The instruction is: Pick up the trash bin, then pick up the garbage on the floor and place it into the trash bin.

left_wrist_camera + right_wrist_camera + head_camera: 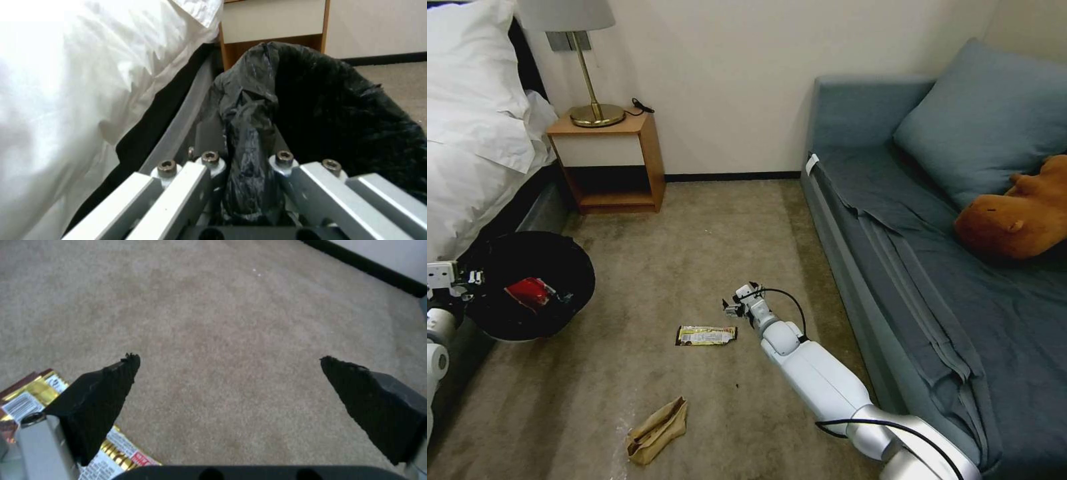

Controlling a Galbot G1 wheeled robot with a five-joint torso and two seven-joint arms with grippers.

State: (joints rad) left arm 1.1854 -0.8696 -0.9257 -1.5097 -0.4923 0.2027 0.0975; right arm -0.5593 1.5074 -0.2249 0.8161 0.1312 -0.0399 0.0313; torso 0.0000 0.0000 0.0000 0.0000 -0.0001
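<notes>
Carpet lies between the bed and the sofa. The left hand is at the left edge of the head view, beside the bed, and it is clenched on the rim of the bin. In the left wrist view a fold of the black bag is pinched between the metal fingers. The bin tilts with its mouth toward the middle of the room, and a red wrapper lies inside it.

The right hand is stretched low over the carpet, near the sofa front. Its fingers are spread wide and hold nothing; bare carpet shows between them. The gold wrapper lies flat on the carpet just beside this hand, on the side toward the bin, and one finger covers a part of it in the right wrist view. The paper bag lies crumpled on the carpet, nearer to the robot, apart from the gold wrapper.

A plush animal rests on the sofa beside a pillow. A lamp stands on the nightstand by the wall.
</notes>
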